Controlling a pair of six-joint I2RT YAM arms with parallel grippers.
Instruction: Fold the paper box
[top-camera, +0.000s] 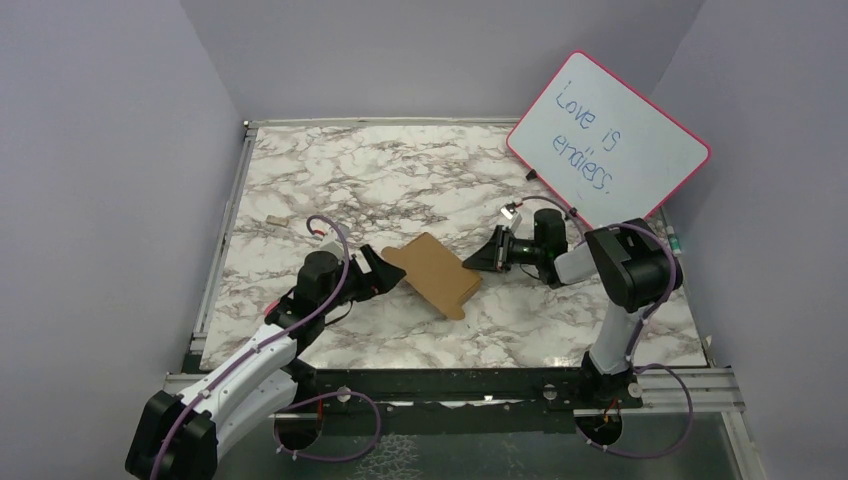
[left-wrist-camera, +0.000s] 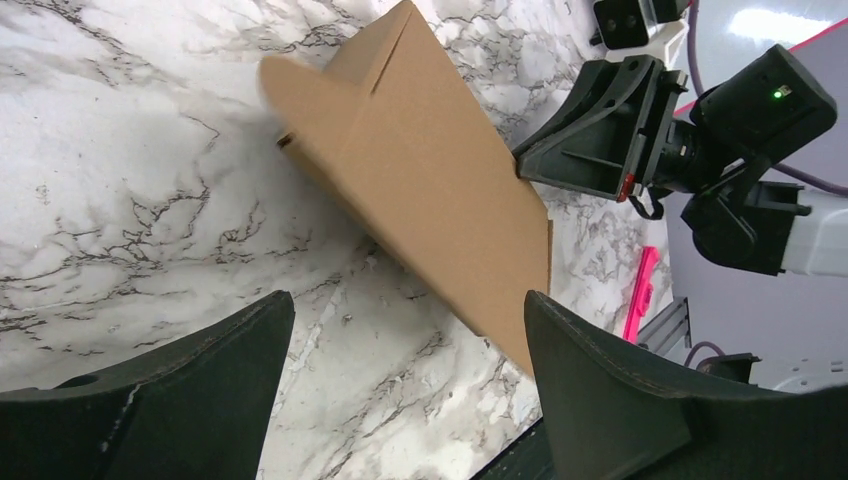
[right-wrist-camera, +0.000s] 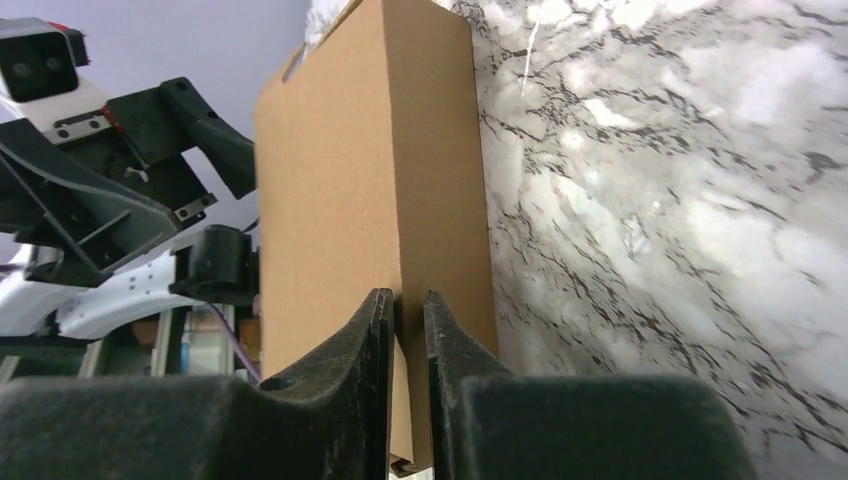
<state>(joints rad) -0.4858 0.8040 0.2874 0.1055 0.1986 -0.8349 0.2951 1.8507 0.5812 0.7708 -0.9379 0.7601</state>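
The paper box (top-camera: 437, 272) is plain brown cardboard, with its side walls up and tilted, in the middle of the marble table (top-camera: 380, 180). My right gripper (top-camera: 478, 262) is shut on its right edge. In the right wrist view the two fingers (right-wrist-camera: 375, 340) pinch the cardboard's edge (right-wrist-camera: 370, 170) between them at the gripper (right-wrist-camera: 408, 320). My left gripper (top-camera: 385, 268) is open, just left of the box's left end. In the left wrist view the gripper (left-wrist-camera: 405, 350) is wide open over bare marble, and the box (left-wrist-camera: 420, 170) lies beyond it, its near corner close to the right finger (left-wrist-camera: 600, 390).
A white board with a pink frame (top-camera: 610, 135), with "Love is endless" written on it, leans at the back right. A tiny tan scrap (top-camera: 270, 218) lies at the left of the table. Purple walls close in both sides. The black rail (top-camera: 450, 385) runs along the front edge.
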